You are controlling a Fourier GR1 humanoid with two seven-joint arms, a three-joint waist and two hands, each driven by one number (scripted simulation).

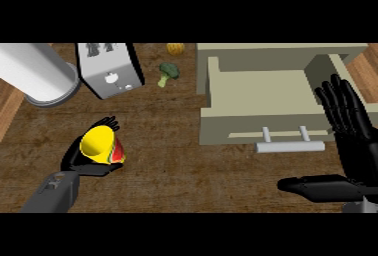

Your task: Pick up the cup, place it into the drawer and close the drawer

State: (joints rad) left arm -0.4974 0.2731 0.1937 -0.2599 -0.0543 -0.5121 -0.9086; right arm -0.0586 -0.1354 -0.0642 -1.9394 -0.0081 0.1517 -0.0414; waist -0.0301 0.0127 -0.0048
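Observation:
A yellow cup (98, 141) with a red and green side sits in my left hand (94, 166), whose fingers and thumb curl round it at the lower left of the counter. The beige drawer (221, 120) stands pulled open at the upper right, its inside bare, with a grey bar handle (290, 146) on its front. My right hand (347, 120) is open, fingers straight and pointing up, by the drawer's right front corner, its thumb stretched out to the left below the handle.
A silver toaster (111, 67) stands at the upper left beside a large grey cylinder (37, 72). A piece of broccoli (168, 72) and a small yellow-orange item (175, 48) lie to the left of the drawer. Brown wooden counter (177, 170) spreads between the hands.

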